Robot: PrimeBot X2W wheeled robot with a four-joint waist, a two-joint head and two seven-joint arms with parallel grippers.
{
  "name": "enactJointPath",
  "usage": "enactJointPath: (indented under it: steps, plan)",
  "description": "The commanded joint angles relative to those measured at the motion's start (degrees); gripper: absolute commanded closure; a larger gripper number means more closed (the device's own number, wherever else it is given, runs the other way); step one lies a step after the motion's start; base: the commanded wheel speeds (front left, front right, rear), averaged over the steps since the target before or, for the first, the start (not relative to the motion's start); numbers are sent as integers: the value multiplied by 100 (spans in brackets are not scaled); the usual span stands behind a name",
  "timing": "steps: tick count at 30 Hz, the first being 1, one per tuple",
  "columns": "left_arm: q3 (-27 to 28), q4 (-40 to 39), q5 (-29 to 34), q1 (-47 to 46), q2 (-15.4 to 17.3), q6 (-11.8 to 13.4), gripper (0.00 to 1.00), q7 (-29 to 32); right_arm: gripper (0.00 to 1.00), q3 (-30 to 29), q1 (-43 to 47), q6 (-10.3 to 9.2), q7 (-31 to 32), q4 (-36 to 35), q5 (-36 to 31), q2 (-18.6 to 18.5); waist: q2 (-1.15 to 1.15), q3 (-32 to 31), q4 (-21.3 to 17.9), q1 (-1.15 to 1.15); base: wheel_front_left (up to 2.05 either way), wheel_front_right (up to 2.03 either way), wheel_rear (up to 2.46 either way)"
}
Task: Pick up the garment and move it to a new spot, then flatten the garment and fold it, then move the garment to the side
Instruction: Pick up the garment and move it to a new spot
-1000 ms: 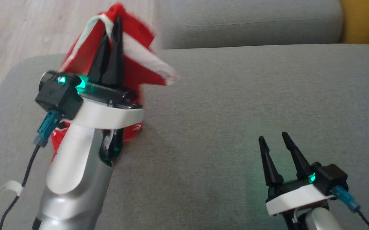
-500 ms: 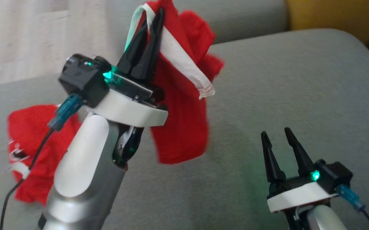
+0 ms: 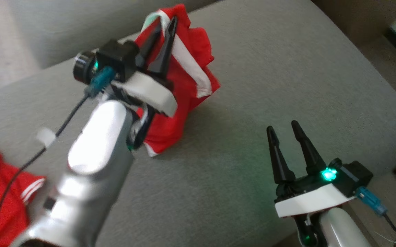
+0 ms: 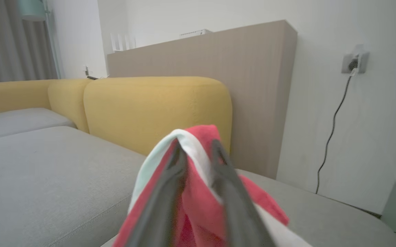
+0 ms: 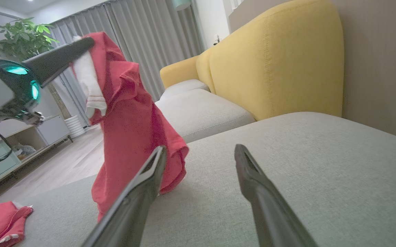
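Left gripper [image 3: 166,22] fingers, pinched together a moment ago, are now parting to a narrow gap. The red garment [image 3: 191,68] is still draping over their tips. It is hanging long axis vertical, its white-banded edge on top and its lower hem touching the grey sofa cushion [image 3: 287,68]. Soft knit is bunching in loose folds. The right gripper [image 3: 281,126] is waiting wide and empty, well apart on the robot's right. From there the cloth is lying ahead and to the left, so the left arm is nearer.

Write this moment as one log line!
left hand: raised, red garment draped on it | garment bottom: touching grey sofa | right hand: open, empty
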Motion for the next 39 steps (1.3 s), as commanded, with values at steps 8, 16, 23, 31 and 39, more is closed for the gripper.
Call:
enactJointPath:
  steps: [8,16,23,31,39]
  plan:
    - [362,1252,140,-919,227,164,0,-589,0,145,-176,-4,-62,-273,105,-29,0,302,-242,-1,0,0,0]
    - [399,1378,-92,-710,159,41,0,-1092,0,-76,-101,-4,-62,-240,-80,-29,0,100,483,-1,0,0,0]
    - [483,683,-288,319,186,177,0,-1315,0,-408,100,-4,-62,-162,-274,-29,0,-235,1348,-1,0,0,0]
    - [475,-261,-358,2091,194,570,0,-1413,0,-668,315,-4,-62,-87,-420,-29,0,-484,2031,-1,0,0,0]
    - [459,-878,-408,3241,78,823,0,-1445,0,-832,377,-4,-62,-13,-547,-29,0,-463,2374,-1,0,0,0]
